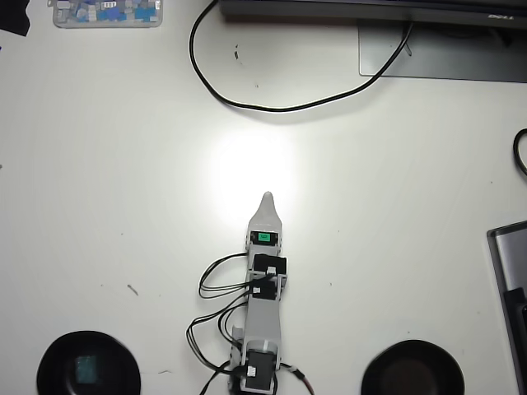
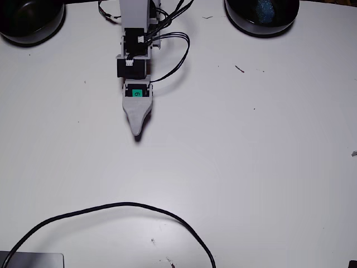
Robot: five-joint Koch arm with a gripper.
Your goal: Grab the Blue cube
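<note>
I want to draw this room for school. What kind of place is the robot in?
Probably someone's desk at home or in an office. A white table holds a monitor stand with a black cable trailing from it, plus a small box of parts. The little robot arm sits between two black bowls.

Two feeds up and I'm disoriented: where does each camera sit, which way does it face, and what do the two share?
Overhead view: above the table looking straight down, arm base at the bottom edge, gripper pointing up-frame toward the black cable; two black bowls flank the base.
Fixed view: also high, looking down, but turned the opposite way: the arm enters from the top, gripper pointing down-frame.
Shared: arm, white table, cable, both bowls. Only one gripper tip shows.
</note>
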